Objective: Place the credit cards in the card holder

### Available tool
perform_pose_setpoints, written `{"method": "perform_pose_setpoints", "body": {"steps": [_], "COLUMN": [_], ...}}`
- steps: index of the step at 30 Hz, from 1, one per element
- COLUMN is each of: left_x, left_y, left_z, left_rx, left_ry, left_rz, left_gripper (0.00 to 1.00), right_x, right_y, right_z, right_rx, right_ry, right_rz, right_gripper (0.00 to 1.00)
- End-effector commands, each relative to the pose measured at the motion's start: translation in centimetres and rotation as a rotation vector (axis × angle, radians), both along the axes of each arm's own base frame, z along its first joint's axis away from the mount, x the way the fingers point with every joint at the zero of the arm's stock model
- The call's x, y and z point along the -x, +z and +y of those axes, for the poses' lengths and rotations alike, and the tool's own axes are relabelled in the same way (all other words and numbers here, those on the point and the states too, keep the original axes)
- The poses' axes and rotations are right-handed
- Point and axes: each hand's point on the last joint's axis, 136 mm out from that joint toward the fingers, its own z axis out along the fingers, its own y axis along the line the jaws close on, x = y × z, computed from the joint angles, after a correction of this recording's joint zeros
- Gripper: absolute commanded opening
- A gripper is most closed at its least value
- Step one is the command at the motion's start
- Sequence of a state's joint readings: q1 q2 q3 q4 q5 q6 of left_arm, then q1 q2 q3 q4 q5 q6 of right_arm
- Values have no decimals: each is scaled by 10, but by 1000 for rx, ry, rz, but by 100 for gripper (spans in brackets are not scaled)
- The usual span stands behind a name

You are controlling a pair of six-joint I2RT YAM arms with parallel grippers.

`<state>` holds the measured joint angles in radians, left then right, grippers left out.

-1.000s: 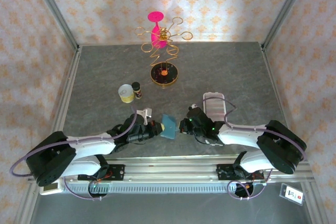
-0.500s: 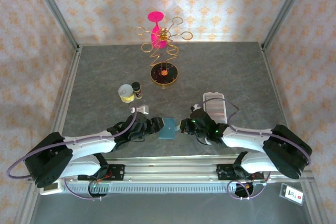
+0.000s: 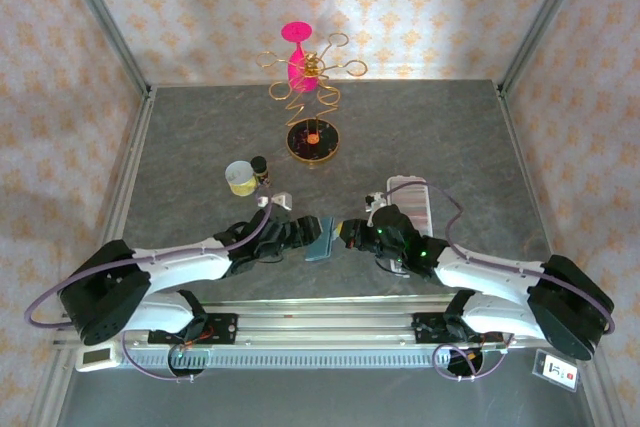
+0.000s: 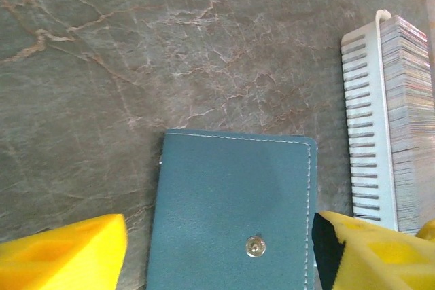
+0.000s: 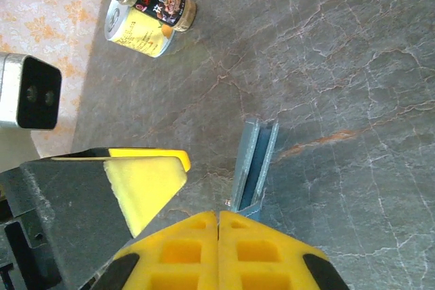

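A moment ago my left gripper was clamped shut; now its jaws stand wide, one yellow finger on each side of the teal wallet and gripping nothing. My right gripper has stayed closed, and its wrist view shows the wallet edge-on, pinched by one edge right at the fingertips. So the wallet has passed to the right alone. It is held up off the desk close to the near edge, about the middle, with its snap face turned to my left camera and the snap undone.

For the task I judge this a regrasp, not progress. The credit cards I must move are, I would guess, inside the closed wallet, so my freed left gripper has to come back for the flap. The card holder lies just beyond my right gripper, right of the middle and not far from the near edge. One side of it carries a tight row of cards.

The count:
- one wallet
- one card holder
- one packed row of cards, the edges too fine to number
- one yellow tin, with one dark-capped jar touching it, left of middle
- one gold wire stand with a pink disc, toward the far edge
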<state>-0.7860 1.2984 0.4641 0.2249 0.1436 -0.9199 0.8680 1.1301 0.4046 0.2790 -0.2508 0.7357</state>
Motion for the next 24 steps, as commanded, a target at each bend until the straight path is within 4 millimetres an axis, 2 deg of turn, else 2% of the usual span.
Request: {"method": "perform_pose_setpoints", "body": {"steps": [1,11,19,24], "left_x": [-2,-6,-6,-7], "left_y": [9,6,1,11], "left_z": [-15,-22,-25,-26], "left_rx": [22,4,-15,10], "left_ry": [-43,-62,-77,-74], "left_rz": [-16,-7,8,-19], "left_gripper": [75,80,78,83], "right_x": [2,4,4,3], "right_y": [13,29,22,23], "right_z": [5,8,7,7], "right_rx": [-37,-78,-57,-56], "right_ry": [27,44,43,36], "right_rz": [-46,-82,-73,-78], "right_gripper": [0,0,0,0]}}
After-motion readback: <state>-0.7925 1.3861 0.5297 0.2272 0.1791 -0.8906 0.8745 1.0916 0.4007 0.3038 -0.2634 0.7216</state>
